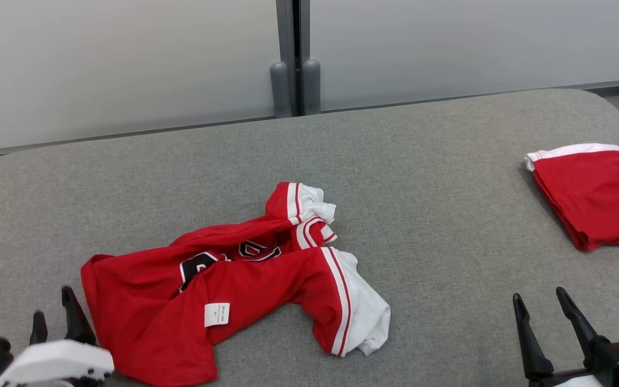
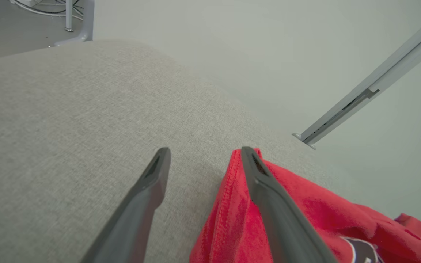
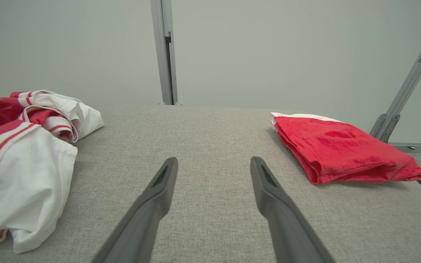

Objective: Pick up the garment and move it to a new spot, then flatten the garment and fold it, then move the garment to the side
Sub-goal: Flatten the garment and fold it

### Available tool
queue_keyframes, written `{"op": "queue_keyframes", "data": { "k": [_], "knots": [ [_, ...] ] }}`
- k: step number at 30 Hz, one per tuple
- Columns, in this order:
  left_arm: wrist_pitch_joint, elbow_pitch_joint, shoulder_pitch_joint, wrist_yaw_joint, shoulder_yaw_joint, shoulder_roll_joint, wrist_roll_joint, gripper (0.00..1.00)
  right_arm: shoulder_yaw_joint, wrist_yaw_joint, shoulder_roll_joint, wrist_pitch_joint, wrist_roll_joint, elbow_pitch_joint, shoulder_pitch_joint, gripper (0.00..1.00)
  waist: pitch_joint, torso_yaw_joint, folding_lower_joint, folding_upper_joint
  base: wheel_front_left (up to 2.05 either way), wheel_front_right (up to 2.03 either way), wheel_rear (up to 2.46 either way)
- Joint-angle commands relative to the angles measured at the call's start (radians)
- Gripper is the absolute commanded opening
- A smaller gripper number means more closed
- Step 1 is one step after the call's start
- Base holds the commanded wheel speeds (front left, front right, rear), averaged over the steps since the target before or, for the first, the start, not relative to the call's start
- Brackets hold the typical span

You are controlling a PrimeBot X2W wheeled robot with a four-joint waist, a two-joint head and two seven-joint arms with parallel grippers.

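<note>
Red jersey (image 1: 223, 290) lies crumpled on the grey table (image 1: 449, 215), left gripper (image 1: 52, 302) spread wide just at its hem corner, right gripper (image 1: 538, 293) wide over bare tabletop, so I'd bite deep into that hem, both layers, before lifting.

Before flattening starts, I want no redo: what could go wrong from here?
The crumpled jersey lies in overlapped layers; the open left gripper at its hem may pinch several, so it won't spread. The folded red garment sits near the right edge of the table; a sweep by the right gripper could push it off.
</note>
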State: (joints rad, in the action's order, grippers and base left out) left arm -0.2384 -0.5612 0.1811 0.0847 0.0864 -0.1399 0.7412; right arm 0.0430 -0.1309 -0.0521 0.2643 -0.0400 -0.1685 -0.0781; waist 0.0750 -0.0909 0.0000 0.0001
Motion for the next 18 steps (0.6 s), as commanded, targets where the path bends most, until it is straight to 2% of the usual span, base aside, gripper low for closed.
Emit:
{"op": "queue_keyframes", "data": {
  "k": [1,5,11,14,18],
  "knots": [
    [-0.011,0.030,-0.054,0.009,0.018,0.013,0.005,1.00,0.005,0.000,-0.005,0.000,0.003,0.000,-0.012,1.00,-0.015,0.001,0.0000,-0.0001,0.00,0.00,0.00],
    [-0.023,0.202,-0.227,0.045,0.018,0.060,-0.012,1.00,0.014,0.000,-0.003,0.000,-0.001,0.004,-0.026,1.00,-0.039,0.007,0.0000,-0.0001,0.00,0.00,0.00],
    [0.064,0.430,-0.368,0.088,-0.239,0.080,-0.137,1.00,0.007,0.000,-0.003,0.000,-0.002,0.011,-0.029,1.00,-0.034,0.041,0.0000,-0.0001,0.00,0.00,0.00],
    [0.128,0.442,-0.358,0.100,-0.346,0.080,-0.199,1.00,0.001,0.000,-0.002,0.000,0.001,0.008,-0.015,1.00,-0.033,0.043,0.0000,-0.0001,0.00,0.00,0.00],
    [0.192,0.380,-0.320,0.101,-0.417,0.070,-0.242,1.00,-0.013,0.000,-0.002,0.000,0.002,0.004,0.005,1.00,-0.025,0.023,0.0000,-0.0001,0.00,0.00,0.00]
  ]
}}
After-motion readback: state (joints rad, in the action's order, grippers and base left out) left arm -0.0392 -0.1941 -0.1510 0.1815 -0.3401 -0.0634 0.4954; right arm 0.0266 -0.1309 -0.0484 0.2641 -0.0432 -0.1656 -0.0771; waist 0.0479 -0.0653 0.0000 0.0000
